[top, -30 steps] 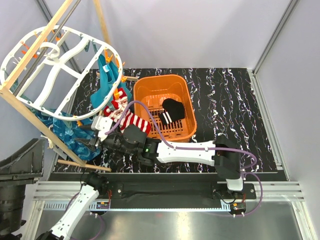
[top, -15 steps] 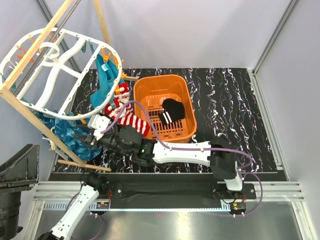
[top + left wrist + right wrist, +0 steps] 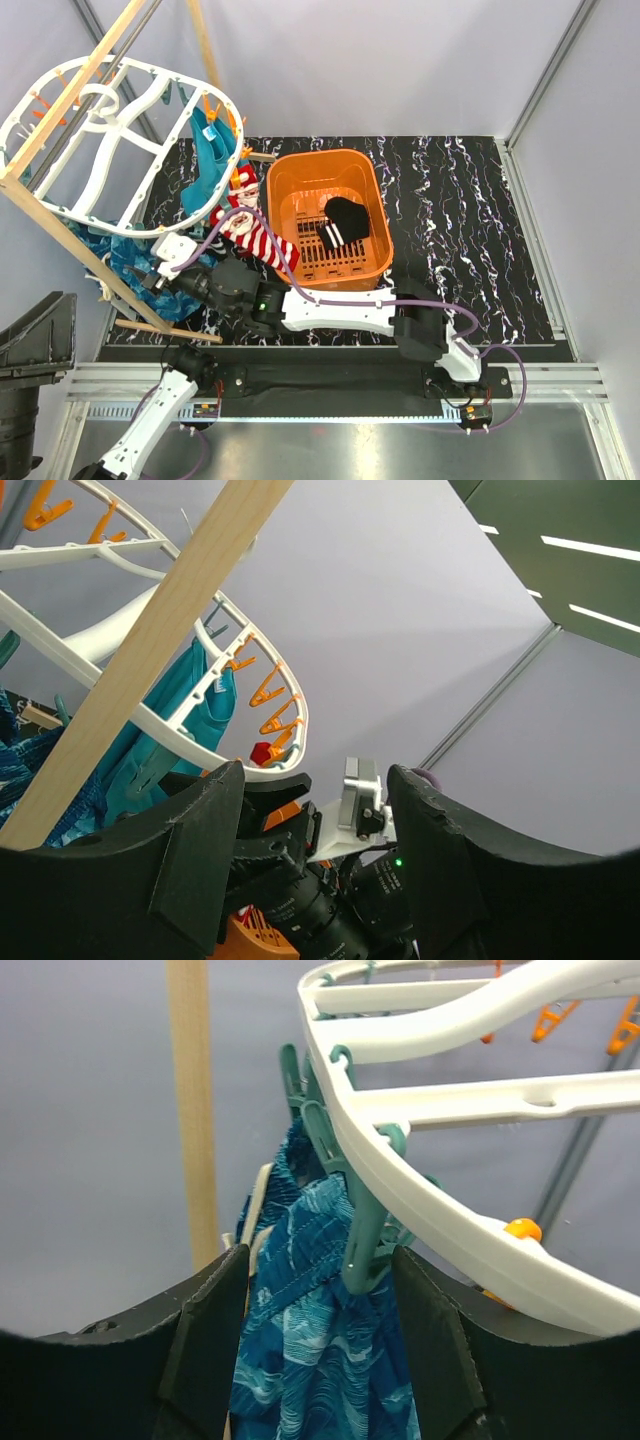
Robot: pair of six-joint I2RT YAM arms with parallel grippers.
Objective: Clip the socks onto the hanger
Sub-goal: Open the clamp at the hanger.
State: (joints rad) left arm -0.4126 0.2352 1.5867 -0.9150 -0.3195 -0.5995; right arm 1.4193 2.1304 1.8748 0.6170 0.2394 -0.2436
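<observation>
Table [image 3: 470, 220]: black, marbled, beneath everything. Wooden frame [image 3: 75, 88]: poles crossing above and left of the right claw [image 3: 155, 280]. Hanger [image 3: 430, 1195]: white oval hung on the frame, near rim directly over the right claw; tilt slightly altered from a second ago. Basket [image 3: 322, 157]: orange, well right of that claw, unmoved. Patterned blue cloth [image 3: 320, 1350]: hangs from a green peg [image 3: 360, 1245] on the rim, just ahead of the right claw's fingers. Right claw: fingers spread, nothing gripped. A second ago it sat against the striped sock [image 3: 258, 238]; it has since reached leftward under the rim and now stands apart from that sock. Left claw [image 3: 310, 780]: fingers spread, empty, pointing up toward the hanger, unchanged. Striped sock: red-and-white, right of the right claw, between hanger rim and basket; whether a peg holds it cannot be told. Black sock [image 3: 340, 222]: inside the basket, far right of the right claw, as before.
</observation>
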